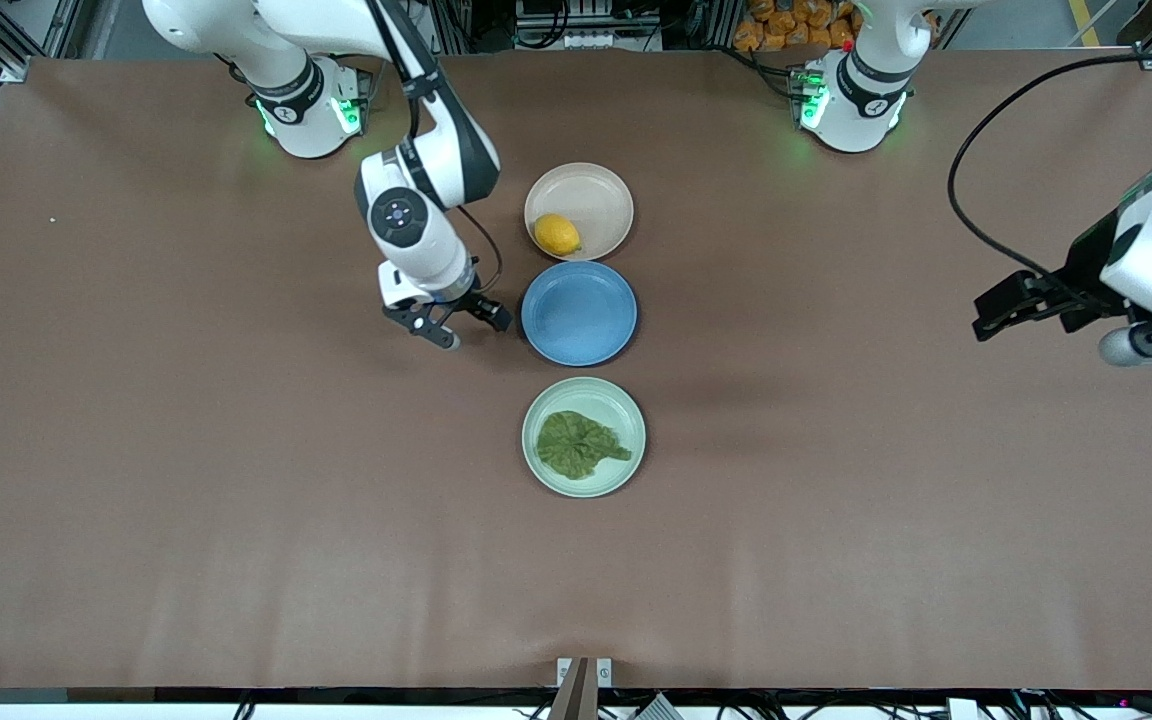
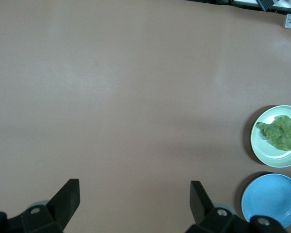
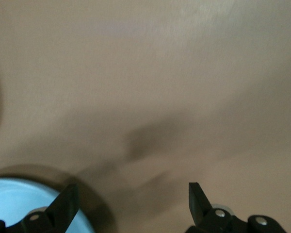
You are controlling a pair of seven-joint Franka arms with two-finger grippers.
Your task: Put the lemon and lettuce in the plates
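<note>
The lemon [image 1: 557, 234] lies in the beige-pink plate [image 1: 600, 190], toward its rim on the right arm's side, long axis roughly along the table's length. The lettuce [image 1: 579, 444] lies flat in the mint green plate [image 1: 630, 409], its stem tab pointing toward the left arm's end. A blue plate [image 1: 579, 313] sits between the two. No writing is readable on any of them. My right gripper [image 1: 461, 326] hangs open and empty just beside the blue plate, apart from both items. My left gripper [image 1: 1053, 309] waits open over bare table at the left arm's end.
</note>
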